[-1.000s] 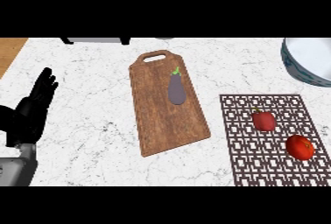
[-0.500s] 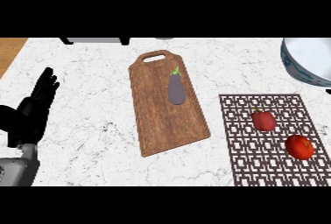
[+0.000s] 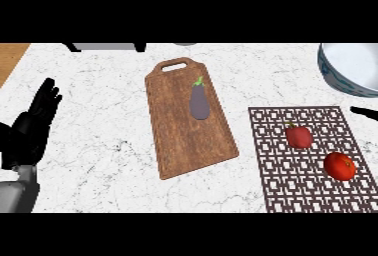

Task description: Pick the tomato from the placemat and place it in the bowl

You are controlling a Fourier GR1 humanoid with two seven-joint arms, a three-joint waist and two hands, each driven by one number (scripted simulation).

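A: So, where is the tomato (image 3: 339, 166) right now?

B: It lies on the placemat (image 3: 310, 195), toward the mat's lower right part, round and red. Just up and left of it on the same mat sits a red bell pepper (image 3: 298, 136), close by but not touching.

A: And the bowl (image 3: 353, 67)?

B: At the upper right corner, partly cut off by the view's edge, pale inside with a patterned blue-grey rim. It stands on the white marble counter (image 3: 96, 90), above the mat and apart from it.

A: What are the hands doing?

B: The left hand (image 3: 29, 130) shows at the left edge, fingers straight and pointing up, spread and holding nothing, resting over the counter. At the right edge, just above the mat's top corner, there is a thin black tip (image 3: 365, 113); it may be a finger of the right hand, but too little shows to tell how that hand is set.

A: Anything else on the counter?

B: A wooden cutting board (image 3: 188, 145) with a handle hole lies between the left hand and the mat, tilted a little. A purple eggplant (image 3: 198, 102) lies on its upper half.
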